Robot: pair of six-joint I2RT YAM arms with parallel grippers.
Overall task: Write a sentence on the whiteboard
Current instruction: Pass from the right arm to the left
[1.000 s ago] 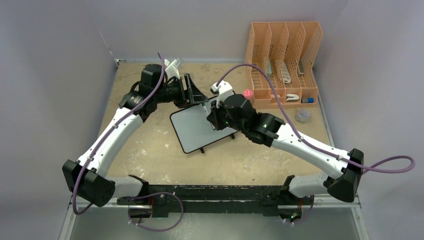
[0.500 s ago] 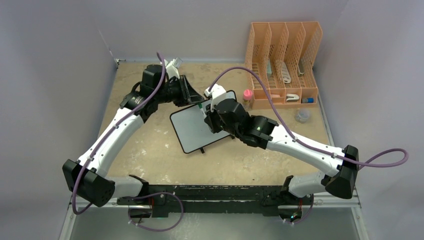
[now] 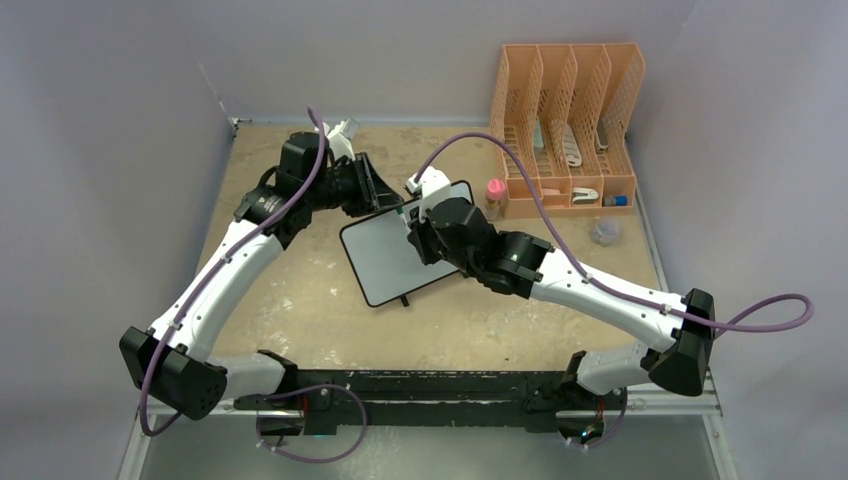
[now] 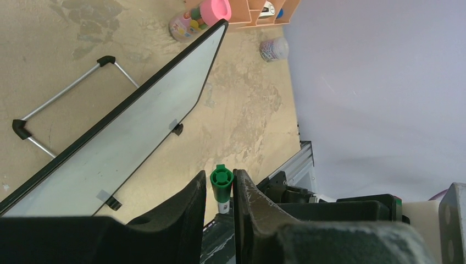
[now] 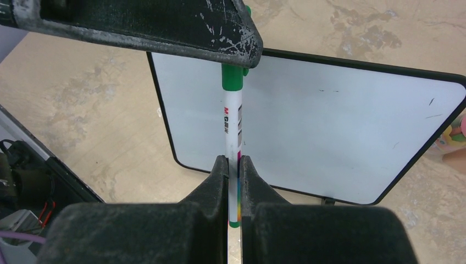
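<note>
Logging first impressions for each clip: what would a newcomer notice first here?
Both arms meet over the far edge of the whiteboard at mid-table, sharing one green marker. The right gripper clamps its barrel, and the left gripper is closing on its cap. The board beneath is blank but for a few faint specks. An orange rack stands at the far right corner.

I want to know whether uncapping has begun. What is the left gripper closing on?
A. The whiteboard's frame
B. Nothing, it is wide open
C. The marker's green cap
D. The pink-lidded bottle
C: in the left wrist view the left gripper has its fingers closing in on both sides of the green cap, while the right gripper holds the marker by its white barrel.
</note>
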